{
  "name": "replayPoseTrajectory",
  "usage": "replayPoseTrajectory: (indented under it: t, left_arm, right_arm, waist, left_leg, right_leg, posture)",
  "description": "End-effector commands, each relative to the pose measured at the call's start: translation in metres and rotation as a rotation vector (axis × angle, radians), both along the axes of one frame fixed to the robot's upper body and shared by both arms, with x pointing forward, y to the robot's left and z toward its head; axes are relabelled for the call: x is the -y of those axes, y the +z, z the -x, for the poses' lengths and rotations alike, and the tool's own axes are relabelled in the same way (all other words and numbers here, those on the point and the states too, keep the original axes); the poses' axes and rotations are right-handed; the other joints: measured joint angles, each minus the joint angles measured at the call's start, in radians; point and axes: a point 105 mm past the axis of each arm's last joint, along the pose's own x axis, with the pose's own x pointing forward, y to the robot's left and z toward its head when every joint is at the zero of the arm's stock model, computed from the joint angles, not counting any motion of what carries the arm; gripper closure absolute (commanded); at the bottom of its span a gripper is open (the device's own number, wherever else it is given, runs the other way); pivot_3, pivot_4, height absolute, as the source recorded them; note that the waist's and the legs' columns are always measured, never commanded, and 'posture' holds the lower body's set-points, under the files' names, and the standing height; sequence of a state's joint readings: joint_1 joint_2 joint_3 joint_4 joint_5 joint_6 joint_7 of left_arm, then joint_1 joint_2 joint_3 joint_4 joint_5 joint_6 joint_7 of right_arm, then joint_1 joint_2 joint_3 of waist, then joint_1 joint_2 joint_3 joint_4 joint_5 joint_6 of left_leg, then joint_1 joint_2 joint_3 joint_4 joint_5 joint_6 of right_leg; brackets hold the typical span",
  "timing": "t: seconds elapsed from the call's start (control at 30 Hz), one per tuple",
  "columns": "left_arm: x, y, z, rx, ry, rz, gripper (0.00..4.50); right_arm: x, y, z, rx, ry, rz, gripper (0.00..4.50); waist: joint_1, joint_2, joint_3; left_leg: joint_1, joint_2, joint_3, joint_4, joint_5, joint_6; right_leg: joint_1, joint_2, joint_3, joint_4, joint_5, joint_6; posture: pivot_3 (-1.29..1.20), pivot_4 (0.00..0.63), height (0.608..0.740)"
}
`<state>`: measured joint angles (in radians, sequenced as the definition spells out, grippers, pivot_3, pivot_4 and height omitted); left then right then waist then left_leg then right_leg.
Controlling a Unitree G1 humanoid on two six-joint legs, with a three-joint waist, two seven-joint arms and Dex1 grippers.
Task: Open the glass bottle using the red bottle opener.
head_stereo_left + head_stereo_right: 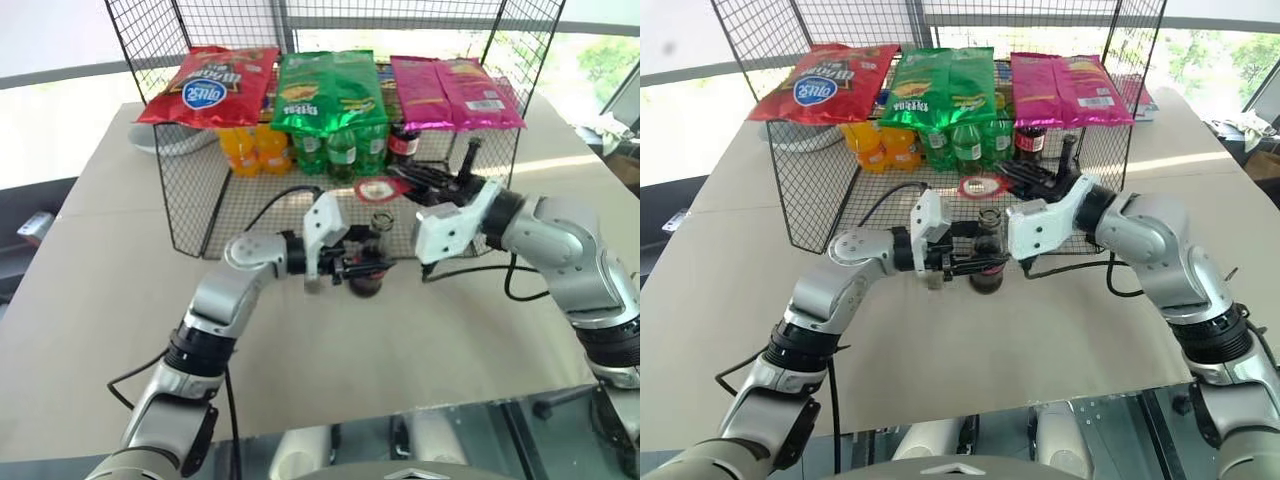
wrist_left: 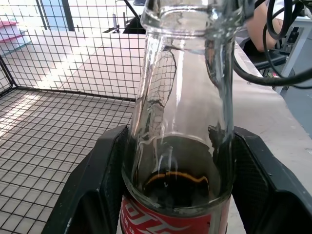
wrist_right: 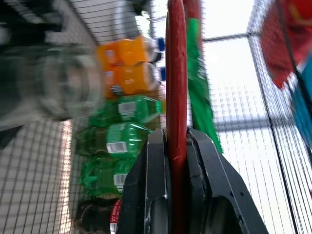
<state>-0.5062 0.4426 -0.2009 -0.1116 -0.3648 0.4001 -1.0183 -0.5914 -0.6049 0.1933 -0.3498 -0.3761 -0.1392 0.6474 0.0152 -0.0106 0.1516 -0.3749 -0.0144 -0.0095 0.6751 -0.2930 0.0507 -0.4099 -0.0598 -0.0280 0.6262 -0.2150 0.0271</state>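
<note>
While left hand (image 1: pixel 362 266) grips glass bottle (image 1: pixel 370 272), right hand (image 1: pixel 408 178) apparently pinches red bottle opener (image 1: pixel 377 188).

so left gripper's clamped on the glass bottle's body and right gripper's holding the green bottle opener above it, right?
Not quite: the opener is red, not green. The right wrist view shows the red bottle opener pinched edge-on in the right gripper, and the head view shows its ring head above the glass bottle. The rest stands: the left gripper clamps the bottle's body.
</note>
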Motion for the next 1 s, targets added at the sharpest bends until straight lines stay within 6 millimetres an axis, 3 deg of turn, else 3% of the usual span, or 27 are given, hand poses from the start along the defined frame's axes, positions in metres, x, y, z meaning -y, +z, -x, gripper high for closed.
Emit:
replayPoseTrajectory:
  t: [0.03,0.17,0.23,0.37,0.43,0.6,0.8,0.9,1.0]
  left_arm:
    - [-0.009,-0.015,-0.002,-0.041,0.045,-0.042,2.14]
    - [-0.013,-0.009,0.001,-0.029,0.053,-0.034,2.14]
    - [-0.016,-0.004,0.002,-0.018,0.061,-0.026,2.14]
    - [-0.019,0.003,0.008,0.004,0.055,-0.01,2.14]
    - [-0.02,0.002,0.011,0.013,0.054,-0.016,2.14]
    - [-0.024,-0.001,0.012,0.017,0.075,-0.006,2.14]
    - [-0.033,-0.021,0.017,0.01,0.086,-0.026,2.14]
    - [-0.033,-0.021,0.013,0.02,0.091,-0.018,2.14]
    - [-0.031,-0.018,0.011,0.031,0.086,-0.017,2.14]
  right_arm:
    - [0.008,0.018,0.006,-0.009,-0.033,-0.119,4.5]
    - [0.019,0.008,0.014,-0.224,-0.064,-0.283,4.5]
    - [0.024,-0.009,0.021,-0.407,-0.083,-0.365,4.5]
    - [0.024,-0.054,0.058,-0.9,-0.007,-0.558,4.5]
    - [0.033,-0.073,0.062,-1.02,-0.079,-0.632,4.5]
    - [0.053,-0.128,0.067,-1.246,-0.272,-0.715,4.5]
    - [0.057,-0.156,0.058,-1.363,-0.367,-0.778,4.5]
    - [0.059,-0.164,0.052,-1.422,-0.408,-0.824,3.34]
    - [0.063,-0.164,0.048,-1.414,-0.433,-0.808,1.87]
  waist:
    - [0.0,0.0,0.0]
    - [0.001,0.0,0.0]
    - [0.0,0.0,0.0]
    - [-0.002,0.001,0.0]
    - [-0.005,0.002,0.001]
    - [-0.005,0.003,0.002]
    - [-0.007,0.003,0.001]
    - [-0.007,0.003,0.001]
    - [-0.004,0.003,0.001]
  left_leg:
    - [-0.001,0.0,0.0,0.0,0.0,0.0]
    - [-0.005,0.0,-0.002,0.001,0.0,0.0]
    - [-0.005,0.0,-0.001,0.001,0.0,0.0]
    - [-0.006,0.0,-0.003,0.0,0.0,0.0]
    - [-0.006,0.001,-0.003,-0.001,0.0,0.0]
    - [-0.005,0.001,-0.002,-0.002,-0.003,0.005]
    - [-0.004,0.001,-0.002,-0.002,-0.003,0.004]
    - [-0.004,0.001,-0.001,-0.002,-0.002,0.003]
    - [-0.004,0.001,-0.001,-0.001,-0.002,0.003]
  right_leg:
    - [-0.001,0.0,0.0,0.0,0.0,0.0]
    - [-0.004,0.0,-0.002,0.0,0.002,0.004]
    - [-0.004,0.0,-0.002,0.0,0.002,0.004]
    - [-0.004,0.0,-0.003,0.0,0.002,0.004]
    - [-0.005,0.0,-0.003,0.0,0.002,0.004]
    - [-0.005,-0.001,-0.003,0.0,0.002,0.004]
    - [-0.005,0.001,-0.002,0.0,0.002,0.004]
    - [-0.005,0.002,-0.001,0.0,0.002,0.004]
    - [-0.005,0.004,-0.001,0.0,0.002,0.004]
  posture:
    - [0.0,0.15,0.74]
    - [0.0,0.15,0.74]
    - [0.0,0.15,0.74]
    - [0.0,0.15,0.74]
    - [0.0,0.15,0.74]
    - [0.0,0.15,0.74]
    - [0.0,0.15,0.74]
    - [0.0,0.15,0.74]
    - [0.0,0.15,0.74]
